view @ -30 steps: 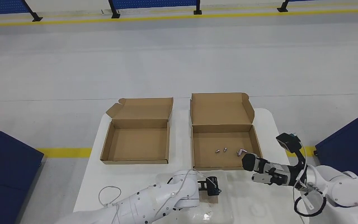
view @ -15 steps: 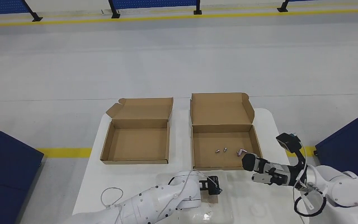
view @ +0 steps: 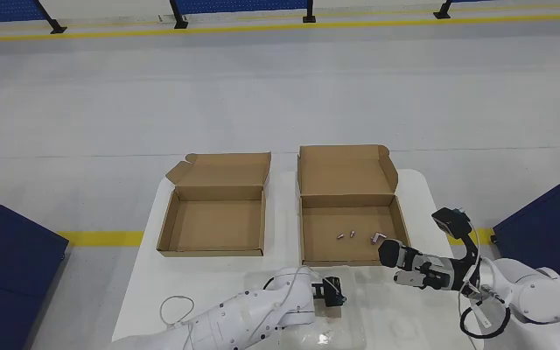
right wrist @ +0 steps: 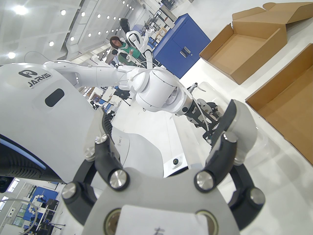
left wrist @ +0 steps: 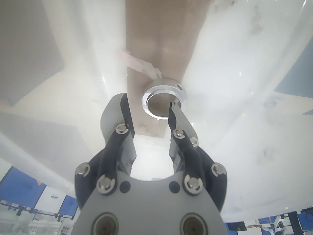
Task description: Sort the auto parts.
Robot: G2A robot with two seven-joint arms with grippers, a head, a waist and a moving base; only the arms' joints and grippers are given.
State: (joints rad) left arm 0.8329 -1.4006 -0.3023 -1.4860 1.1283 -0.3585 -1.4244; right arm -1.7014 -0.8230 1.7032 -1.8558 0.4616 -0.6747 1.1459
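While the left tool point(left wrist: 148, 102) hangs released, a shiny silver ring point(left wrist: 168, 86) (side hole) lies at its tips.

Bright, even hall light, with glare on plastic and metal

From above, my white table point(view: 282, 227) is flatly lit. Soft shade lines the inner walls of the left-hand cardboard box point(view: 213, 226) and the right-hand cardboard box point(view: 350, 229), and glints dot the clear plastic tray point(view: 325, 336) at lower centre. At my left wrist the tray looks milky and speckled, and the metal ring point(left wrist: 166, 85) gleams. At my right wrist the ceiling lamps point(right wrist: 20, 9) flare and straight lines bow near the edges.
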